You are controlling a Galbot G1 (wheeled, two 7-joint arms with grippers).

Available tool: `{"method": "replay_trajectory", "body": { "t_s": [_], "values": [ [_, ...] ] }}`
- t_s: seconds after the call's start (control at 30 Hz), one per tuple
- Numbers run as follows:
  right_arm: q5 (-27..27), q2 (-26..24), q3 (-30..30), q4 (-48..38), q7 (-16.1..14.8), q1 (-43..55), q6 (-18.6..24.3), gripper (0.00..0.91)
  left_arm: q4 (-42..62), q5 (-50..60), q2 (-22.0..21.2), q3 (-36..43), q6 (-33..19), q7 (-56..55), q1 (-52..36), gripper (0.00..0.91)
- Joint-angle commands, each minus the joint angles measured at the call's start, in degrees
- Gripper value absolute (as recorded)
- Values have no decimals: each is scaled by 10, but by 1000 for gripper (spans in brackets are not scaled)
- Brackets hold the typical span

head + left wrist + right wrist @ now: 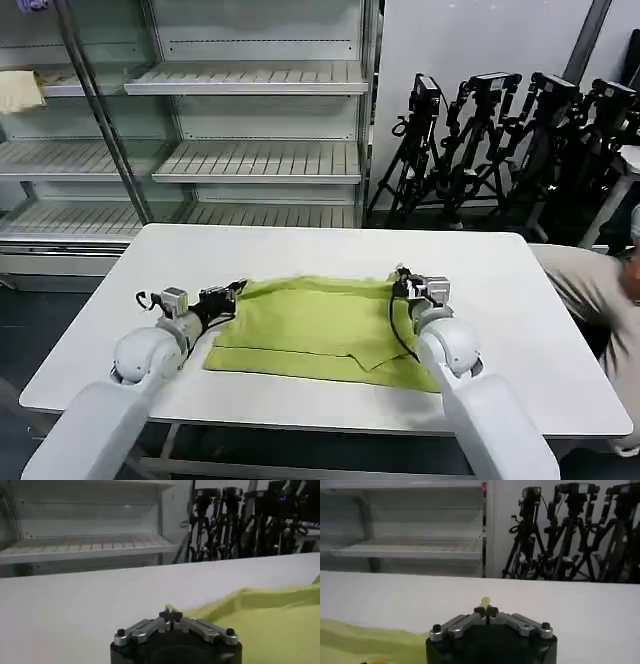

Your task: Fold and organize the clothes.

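T-shirt [315,328] on table [520,330], far edge lifted — left hand [238,287], right hand [399,277] each pinching far corner.

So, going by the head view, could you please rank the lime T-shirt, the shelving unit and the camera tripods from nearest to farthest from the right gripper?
1. The lime T-shirt, on the table; the right gripper pinches its far right corner.
2. The camera tripods, on the floor beyond the table's far right side.
3. The shelving unit, behind the table, to the far left.
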Motion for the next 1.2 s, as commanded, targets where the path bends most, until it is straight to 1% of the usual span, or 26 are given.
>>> {"method": "replay_trajectory", "body": {
  "t_s": [0.03, 0.13, 0.37, 0.43, 0.53, 0.83, 0.93, 1.2],
  "values": [
    [5, -31, 15, 114, -1, -85, 7, 0, -62, -4, 14, -66, -22, 1, 95, 10],
    [5, -37, 22, 135, -3, -113, 6, 0, -67, -7, 16, -74, -23, 1, 110, 10],
    [-5, -38, 35, 141, -5, -151, 6, 0, -101, -6, 18, -70, -18, 1, 126, 10],
    [-21, -36, 40, 142, 0, -159, 0, 0, -103, -5, 18, -70, -14, 1, 127, 10],
    [-24, -35, 46, 147, 4, -169, -4, 0, -109, -4, 20, -73, -14, 1, 137, 10],
    [-25, -38, 56, 158, 2, -181, -4, 0, -131, 4, 17, -72, -15, 0, 158, 0],
    [-29, -39, 60, 157, 3, -184, -3, 0, -136, 8, 15, -70, -13, -1, 161, 10],
    [-29, -41, 67, 177, -9, -197, 11, 0, -145, 12, 19, -75, -13, -4, 168, 10]
  ]
}}
